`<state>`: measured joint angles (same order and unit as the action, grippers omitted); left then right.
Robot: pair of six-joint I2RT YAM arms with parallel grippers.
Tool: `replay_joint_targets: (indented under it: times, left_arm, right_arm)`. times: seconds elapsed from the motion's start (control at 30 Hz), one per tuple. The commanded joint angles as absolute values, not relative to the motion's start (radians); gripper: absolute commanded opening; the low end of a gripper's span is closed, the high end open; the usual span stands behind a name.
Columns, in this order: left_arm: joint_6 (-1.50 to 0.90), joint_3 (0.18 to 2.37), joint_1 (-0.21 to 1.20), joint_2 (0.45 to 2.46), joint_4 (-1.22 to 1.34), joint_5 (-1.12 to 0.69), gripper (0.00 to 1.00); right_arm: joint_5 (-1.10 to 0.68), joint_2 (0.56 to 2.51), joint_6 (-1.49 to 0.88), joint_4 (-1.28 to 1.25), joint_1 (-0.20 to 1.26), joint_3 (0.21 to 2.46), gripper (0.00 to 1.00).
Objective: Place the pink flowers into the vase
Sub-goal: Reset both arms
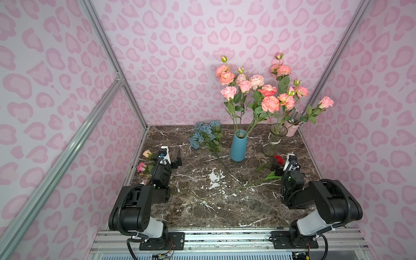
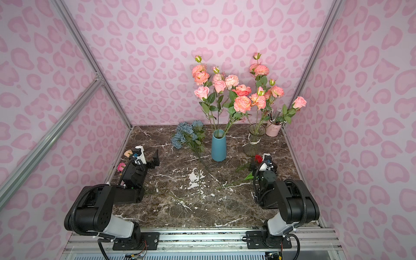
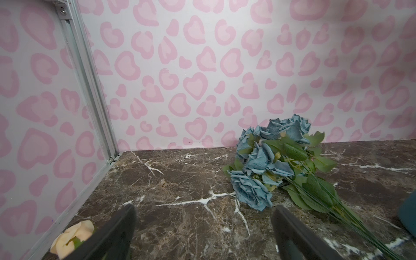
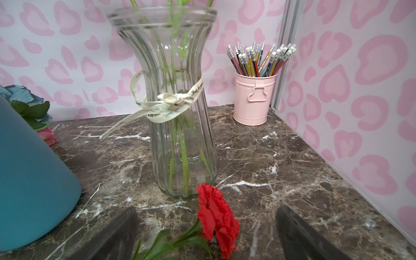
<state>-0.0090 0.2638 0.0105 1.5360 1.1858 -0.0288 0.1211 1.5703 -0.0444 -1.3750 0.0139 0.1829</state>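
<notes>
Pink flowers (image 1: 270,104) — upright, well beyond right claw (image 4: 207,212)

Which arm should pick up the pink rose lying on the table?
Left, probably. The pink rose lies right beside the left arm, close to the open left gripper. The right gripper sits across the table, around the red bloom.
</notes>
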Motion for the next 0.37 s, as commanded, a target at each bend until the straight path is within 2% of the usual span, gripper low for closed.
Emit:
replay_joint_targets:
  times: [0.0,0.33]
  left_arm:
    - [0.001,0.276,0.014,1.541,1.18,-0.008,0.97]
    - [-0.019,0.271,0.008,1.532,1.183,0.014,0.97]
  right_arm:
    - [0.132,1.566,-0.041,-1.392,0.015,0.188,0.99]
    - [0.132,1.565,-0.041,-1.393,0.014,0.188,0.99]
